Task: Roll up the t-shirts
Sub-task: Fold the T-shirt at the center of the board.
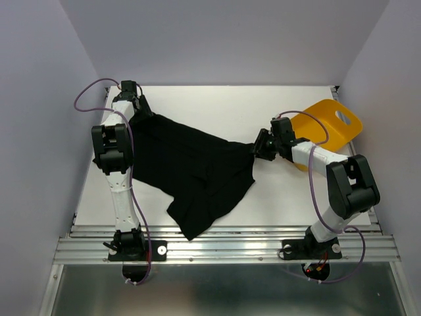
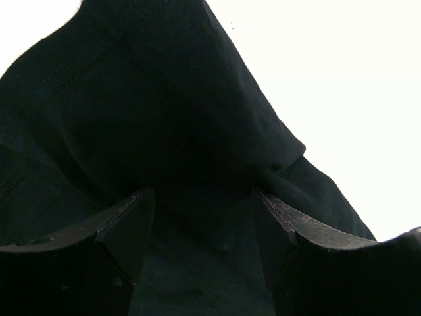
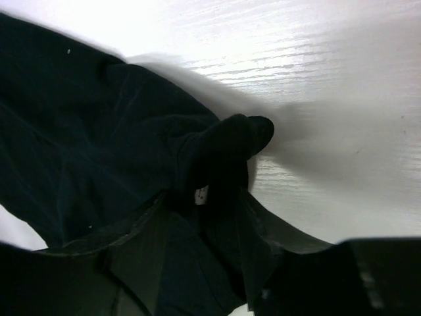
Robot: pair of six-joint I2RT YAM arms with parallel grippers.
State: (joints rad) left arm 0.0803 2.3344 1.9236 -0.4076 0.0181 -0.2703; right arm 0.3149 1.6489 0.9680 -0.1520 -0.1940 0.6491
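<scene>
One black t-shirt [image 1: 191, 171] lies stretched across the white table, with a loose flap hanging toward the front edge. My left gripper [image 1: 139, 115] is at the far left, part open around the shirt's far-left corner. In the left wrist view black cloth [image 2: 164, 99] fills the space between my fingers [image 2: 204, 217]. My right gripper [image 1: 258, 148] is closing on the shirt's right end, which is pulled to a point. In the right wrist view a bunched fold [image 3: 79, 131] with a small white tag sits between the jaws [image 3: 204, 204].
A yellow plastic tub [image 1: 329, 125] lies tilted at the back right, just behind my right arm. The white table [image 1: 217, 105] is boxed in by grey walls at the left, right and back. A metal rail [image 1: 223, 247] runs along the front edge.
</scene>
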